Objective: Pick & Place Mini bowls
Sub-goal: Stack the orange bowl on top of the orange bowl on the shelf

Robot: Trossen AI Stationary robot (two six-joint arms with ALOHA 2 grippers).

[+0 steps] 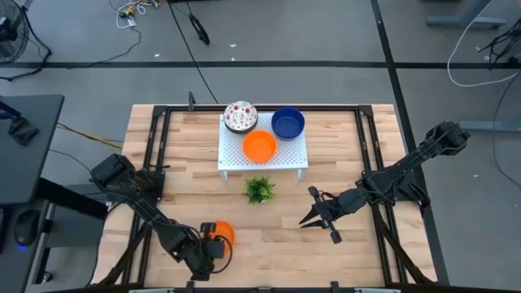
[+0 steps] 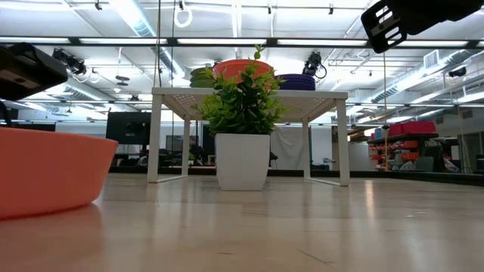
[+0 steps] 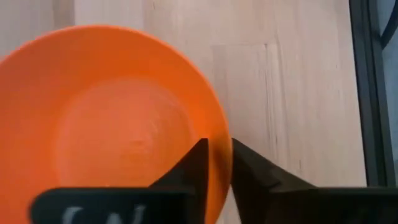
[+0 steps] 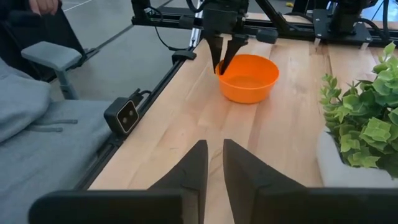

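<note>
The left gripper [image 3: 216, 163] is clenched on the near rim of the orange bowl [image 3: 112, 130], far from the rack [image 1: 262, 159].

Speckled bowl [image 1: 240, 116] left of plant [image 2: 242, 102] in low view.

I see three mini bowls [image 1: 260, 146] on the rack [image 1: 232, 161], the plant [image 1: 260, 190] before it, a fourth bowl [image 1: 223, 233] near the front-left.

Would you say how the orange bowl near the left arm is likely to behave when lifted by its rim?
Pinched at one rim point by the left hand, the orange bowl will probably hang tilted. It looks thin and rigid, likely light. Its glossy wall may slip.
</note>
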